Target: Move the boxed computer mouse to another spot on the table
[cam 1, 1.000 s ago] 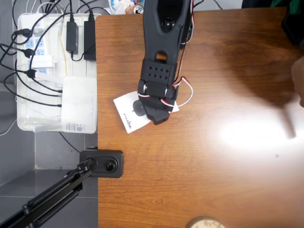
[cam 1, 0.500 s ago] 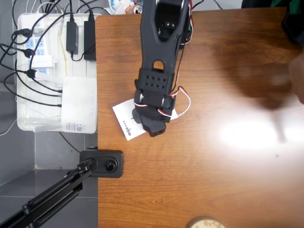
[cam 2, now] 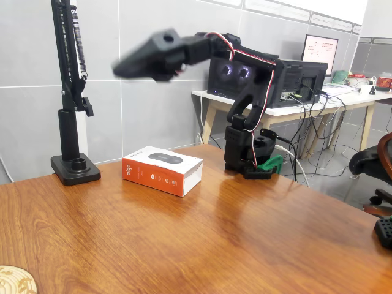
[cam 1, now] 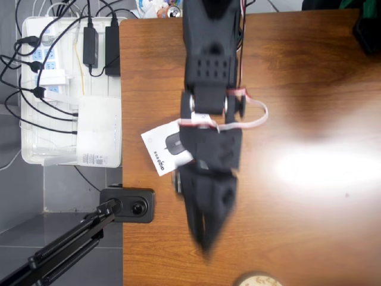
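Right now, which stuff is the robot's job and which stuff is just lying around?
For the job:
- mouse box, resting flat
- wooden table
- end effector, lifted high above the box, blurred

Just lying around:
- black lamp stand at the table's edge
- white tray of plugs and cables beside the table
- round wooden thing at the table's edge

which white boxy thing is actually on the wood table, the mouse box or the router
The mouse box: it lies on the table near its left edge in the overhead view. The router sits in the white tray beside the table.
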Tool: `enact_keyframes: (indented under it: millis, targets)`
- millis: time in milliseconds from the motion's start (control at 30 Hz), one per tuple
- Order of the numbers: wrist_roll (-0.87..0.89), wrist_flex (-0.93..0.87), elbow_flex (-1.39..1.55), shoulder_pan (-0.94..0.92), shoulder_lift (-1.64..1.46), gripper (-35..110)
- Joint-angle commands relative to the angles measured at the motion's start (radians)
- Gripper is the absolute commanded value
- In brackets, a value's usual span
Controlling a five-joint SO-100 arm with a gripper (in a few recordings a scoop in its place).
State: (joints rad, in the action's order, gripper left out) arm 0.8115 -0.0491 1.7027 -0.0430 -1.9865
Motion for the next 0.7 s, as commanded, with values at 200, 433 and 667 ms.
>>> enact_keyframes:
  millis: [200,433,667]
  targets:
    - [-0.6,1.477,-0.098,-0.025,0.23,0]
    - [-0.644,1.816,0.319,-0.112,-0.035,0]
    - [-0.669,1.819,0.698,-0.155,-0.345,0]
